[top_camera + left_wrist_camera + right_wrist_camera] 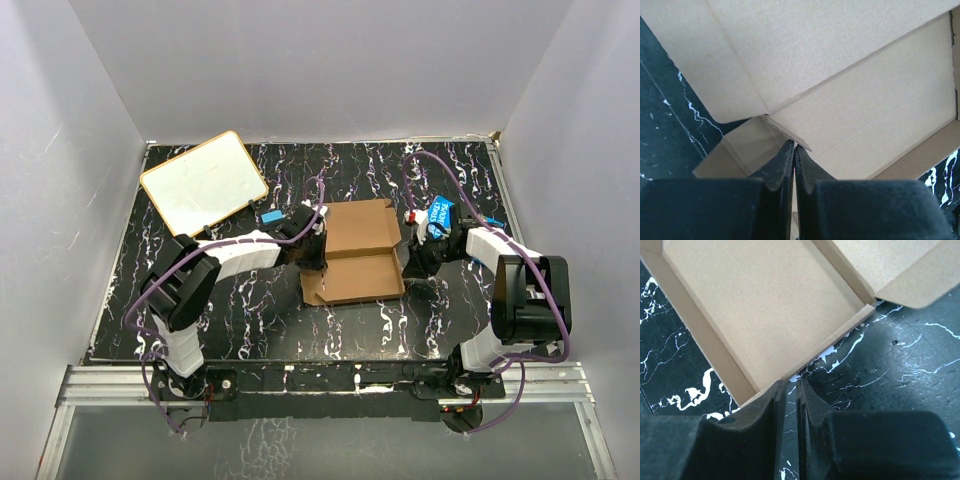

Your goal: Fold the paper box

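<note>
Fingers (780, 172) of the left gripper (794, 148) are pressed tight together, and their tips sit against a small corner flap on the left side of the paper box (352, 278); whether any card is nipped between them cannot be told. The right gripper (789, 386) is all but closed, with only a thin slit between its fingers and nothing visible in that slit. Its tips rest just at the outer corner of the box's right side wall, over the table (240, 300). The box lies in the middle of the table between the two grippers, left arm on one side and right arm on the other. It is plain brown card with no print, and it lies opened out in two halves that meet at a crease. The near half is a shallow tray with low walls standing up along its edges. The far half is a flat lid panel with rounded flaps at its ends. The tabletop is black with white veins. Counted: two grippers and one brown box. One white board (203, 183) with an orange rim lies at the far left, well apart from the box. One blue printed box (438, 214) sits just behind the right gripper. One small blue piece (270, 216), too small to make out, lies near the left arm.
</note>
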You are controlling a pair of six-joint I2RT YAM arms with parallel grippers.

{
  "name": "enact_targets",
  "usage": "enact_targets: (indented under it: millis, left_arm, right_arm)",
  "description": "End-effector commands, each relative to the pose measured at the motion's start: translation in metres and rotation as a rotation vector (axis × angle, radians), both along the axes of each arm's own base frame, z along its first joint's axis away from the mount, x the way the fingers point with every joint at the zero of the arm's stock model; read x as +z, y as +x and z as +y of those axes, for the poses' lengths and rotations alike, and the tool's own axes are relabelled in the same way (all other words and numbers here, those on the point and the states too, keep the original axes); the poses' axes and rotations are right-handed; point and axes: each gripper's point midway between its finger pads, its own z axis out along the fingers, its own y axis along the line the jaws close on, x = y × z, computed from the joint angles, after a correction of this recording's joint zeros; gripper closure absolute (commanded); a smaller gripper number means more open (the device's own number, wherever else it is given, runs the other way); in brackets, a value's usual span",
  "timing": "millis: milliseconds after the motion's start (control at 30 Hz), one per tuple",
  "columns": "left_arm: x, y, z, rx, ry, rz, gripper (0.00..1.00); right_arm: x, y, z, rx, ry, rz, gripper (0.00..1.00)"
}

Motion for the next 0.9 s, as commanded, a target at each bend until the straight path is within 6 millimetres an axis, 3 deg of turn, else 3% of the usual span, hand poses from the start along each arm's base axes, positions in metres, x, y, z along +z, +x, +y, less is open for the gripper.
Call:
enact_targets:
  millis: [0,400,867]
  left_arm:
    - [0.012,0.009,-0.016,-0.012,-0.056,-0.014,0.99]
    - [0.015,0.012,-0.014,-0.024,-0.030,-0.033,0.97]
    - [0.069,-0.021,0.000,-0.074,-0.146,-0.086,0.87]
  right_arm:
    - [0.007,0.001,0.013,0.069,0.047,-0.046,0.79]
    - [0.007,0.008,0.008,0.052,0.010,-0.040,0.74]
    - [0.017,0.015,-0.004,0.004,0.020,-0.067,0.71]
